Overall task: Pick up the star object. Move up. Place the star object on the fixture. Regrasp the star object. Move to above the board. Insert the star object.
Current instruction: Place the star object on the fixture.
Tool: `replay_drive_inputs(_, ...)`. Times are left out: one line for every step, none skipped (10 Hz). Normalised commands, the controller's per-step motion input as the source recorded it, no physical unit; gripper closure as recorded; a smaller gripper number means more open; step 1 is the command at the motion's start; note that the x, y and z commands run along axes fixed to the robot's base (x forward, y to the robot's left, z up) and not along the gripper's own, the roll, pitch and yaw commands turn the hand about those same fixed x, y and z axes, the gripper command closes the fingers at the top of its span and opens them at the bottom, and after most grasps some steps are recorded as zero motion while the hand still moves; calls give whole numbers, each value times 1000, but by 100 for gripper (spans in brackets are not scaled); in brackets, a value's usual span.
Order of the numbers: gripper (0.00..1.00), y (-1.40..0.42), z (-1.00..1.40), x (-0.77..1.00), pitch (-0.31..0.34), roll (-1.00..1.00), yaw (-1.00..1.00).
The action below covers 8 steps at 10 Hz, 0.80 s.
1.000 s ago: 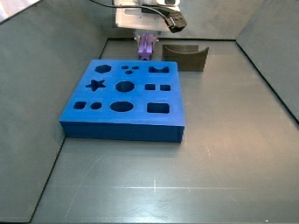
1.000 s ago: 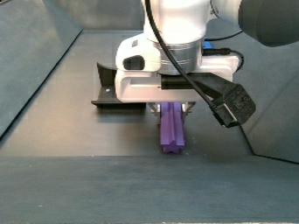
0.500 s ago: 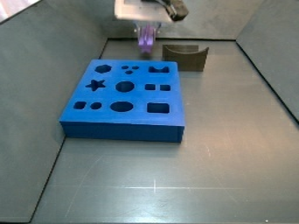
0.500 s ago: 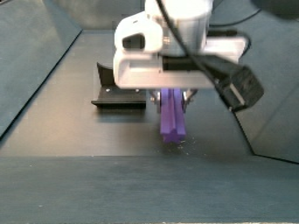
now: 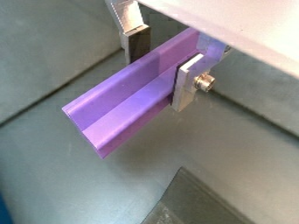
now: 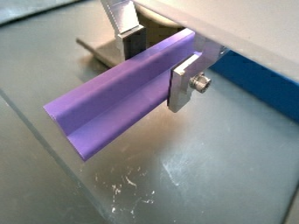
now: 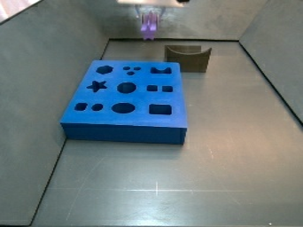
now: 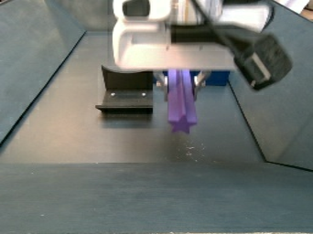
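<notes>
The star object [image 5: 135, 101] is a long purple prism, and my gripper [image 5: 163, 63] is shut on it near one end. Both wrist views show it clamped between the silver fingers [image 6: 184, 83], its free end reaching out over the grey floor. In a side view the star object [image 8: 182, 102] hangs upright below the gripper [image 8: 178, 75], lifted off the floor. In a side view only the gripper's lower part shows below the frame's top edge. The dark brown fixture [image 7: 187, 58] stands beside the far end of the blue board [image 7: 126, 97]. The fixture [image 8: 124, 94] lies beside the hanging prism.
Grey walls enclose the floor on the sides. The board's star-shaped hole [image 7: 98, 86] is near its left edge. A corner of the fixture [image 6: 103, 48] and a blue strip of the board [image 6: 257, 74] show behind the fingers in a wrist view.
The gripper has risen with the star object in it. The prism's lower end was on the floor a second ago and now hangs well above it.
</notes>
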Motion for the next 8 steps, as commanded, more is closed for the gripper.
replay_drive_inputs(100, 1, 1000, -22, 21, 36, -4)
replay_drive_inputs(100, 0, 1000, -26, 28, 41, -5)
replay_drive_inputs(100, 1, 998, -30, 41, 53, -3)
replay_drive_inputs(100, 1, 887, -26, 46, 58, -2)
replay_drive_inputs(100, 3, 664, -18, 58, 65, 1)
replay_drive_inputs(100, 4, 497, -12, 70, 67, 5)
replay_drive_inputs(100, 4, 334, -2, 81, 68, 8)
replay_drive_inputs(100, 6, 167, 3, 93, 68, 12)
